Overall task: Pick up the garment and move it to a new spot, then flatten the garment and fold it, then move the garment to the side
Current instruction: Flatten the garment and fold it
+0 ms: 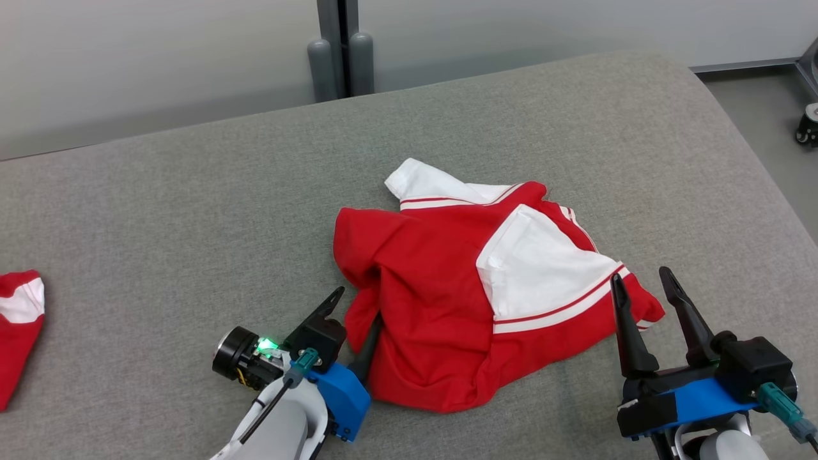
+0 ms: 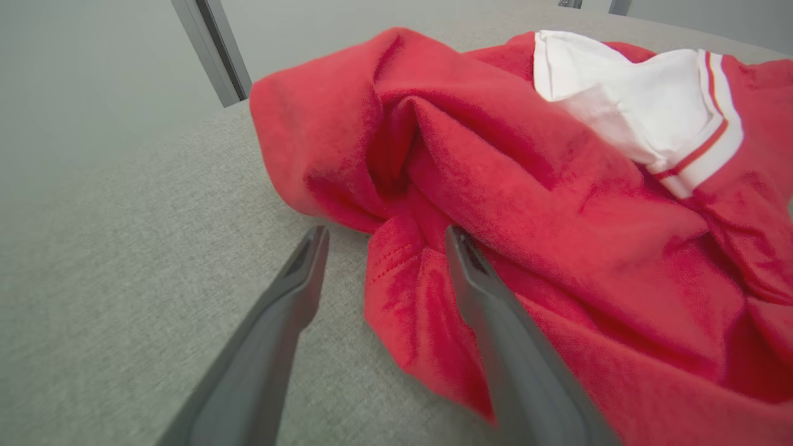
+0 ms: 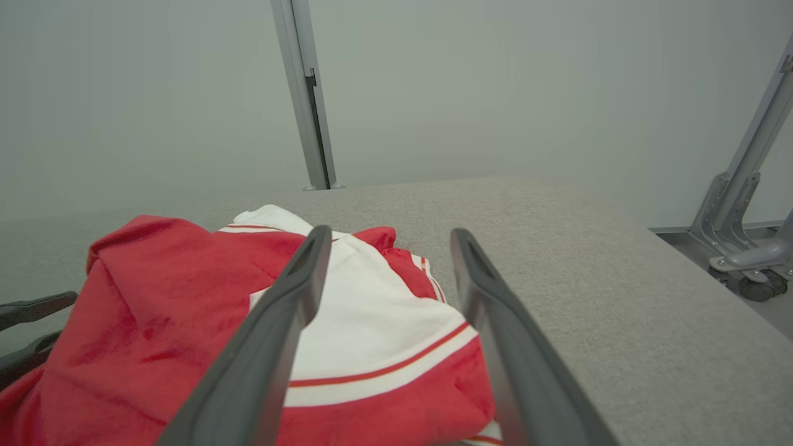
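The garment [image 1: 441, 300], red with white panels and red stripes, lies crumpled in the middle of the grey padded table [image 1: 192, 211]. My left gripper [image 1: 356, 310] hovers well above its near-left edge, open. In the left wrist view the garment [image 2: 526, 204] bulges before the left gripper [image 2: 387, 232], a red fold lying between the fingers and the right finger [image 2: 495, 310] above the cloth. My right gripper [image 1: 640, 276] is open at the garment's right corner. In the right wrist view the right gripper [image 3: 390, 234] hovers over the white panel of the garment [image 3: 372, 322].
Another red and white cloth [image 1: 19, 313] lies at the table's left edge. A grey post [image 1: 339, 57] stands behind the table. The table's right side drops to the floor, where a caster wheel [image 1: 808, 128] and a metal frame [image 3: 743, 204] stand.
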Available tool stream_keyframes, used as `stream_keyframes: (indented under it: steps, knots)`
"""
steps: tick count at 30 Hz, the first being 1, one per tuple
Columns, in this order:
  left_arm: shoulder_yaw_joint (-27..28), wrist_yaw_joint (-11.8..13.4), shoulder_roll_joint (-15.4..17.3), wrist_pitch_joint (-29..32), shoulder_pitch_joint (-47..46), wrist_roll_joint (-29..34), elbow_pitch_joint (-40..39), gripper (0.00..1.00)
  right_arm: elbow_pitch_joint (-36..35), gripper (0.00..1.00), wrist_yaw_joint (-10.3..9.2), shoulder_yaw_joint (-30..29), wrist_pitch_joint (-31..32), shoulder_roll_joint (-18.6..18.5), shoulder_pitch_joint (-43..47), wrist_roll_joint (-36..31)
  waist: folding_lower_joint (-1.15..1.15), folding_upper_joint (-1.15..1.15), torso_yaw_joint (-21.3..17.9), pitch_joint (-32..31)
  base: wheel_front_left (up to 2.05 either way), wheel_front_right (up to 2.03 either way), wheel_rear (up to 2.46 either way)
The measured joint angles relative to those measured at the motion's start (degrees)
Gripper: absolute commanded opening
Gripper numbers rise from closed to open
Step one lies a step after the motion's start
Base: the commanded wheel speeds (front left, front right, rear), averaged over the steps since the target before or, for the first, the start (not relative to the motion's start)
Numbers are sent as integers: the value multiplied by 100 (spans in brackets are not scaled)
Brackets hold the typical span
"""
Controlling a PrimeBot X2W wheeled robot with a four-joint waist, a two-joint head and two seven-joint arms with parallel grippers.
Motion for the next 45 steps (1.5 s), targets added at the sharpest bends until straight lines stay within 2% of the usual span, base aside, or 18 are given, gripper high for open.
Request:
stream_keyframes:
  steps: [12,13,14,15,16,20,22,27,32,39,45]
  knots:
    - [-777,-16,-8,-25,-435,-654,1201,100,103,100,0,-5,0,4,-52,5,0,-1,-150,25,0,0,0]
    - [-847,-16,-8,-26,-465,-734,1267,92,108,100,0,-13,0,3,-51,5,0,-1,-146,20,0,0,0]
    - [-916,-16,-9,-26,-499,-811,1316,46,111,100,0,-22,0,3,-50,5,0,-1,-138,14,0,0,0]
    - [-990,-16,-9,-26,-522,-893,1341,6,115,100,0,-32,0,3,-49,4,0,-1,-125,6,0,0,0]
    - [-1048,-16,-9,-26,-532,-982,1354,0,124,100,0,-36,0,2,-48,4,0,-1,-109,-2,0,0,0]
    - [-1033,-11,-16,-14,-542,-1223,1238,0,136,100,0,-35,0,3,-41,5,0,-1,2,-73,0,0,0]
    - [-892,75,-8,-7,-539,-1284,1012,0,138,100,0,-41,0,4,-20,5,0,-1,66,-115,0,0,0]
    - [-226,358,183,-7,-164,-1511,148,0,138,100,0,-92,-1,5,41,7,0,-1,262,-224,0,0,0]
    - [300,541,407,-7,414,-1514,-676,0,151,100,0,-108,0,14,114,15,0,-1,518,-326,0,0,0]
    - [1024,750,478,-7,1227,-1511,-1540,0,169,100,0,-118,0,23,181,14,0,-1,889,-449,0,0,0]
    - [1532,877,482,-8,1934,-1474,-1914,0,200,100,0,-134,0,23,233,16,-1,-1,1107,-498,0,0,0]
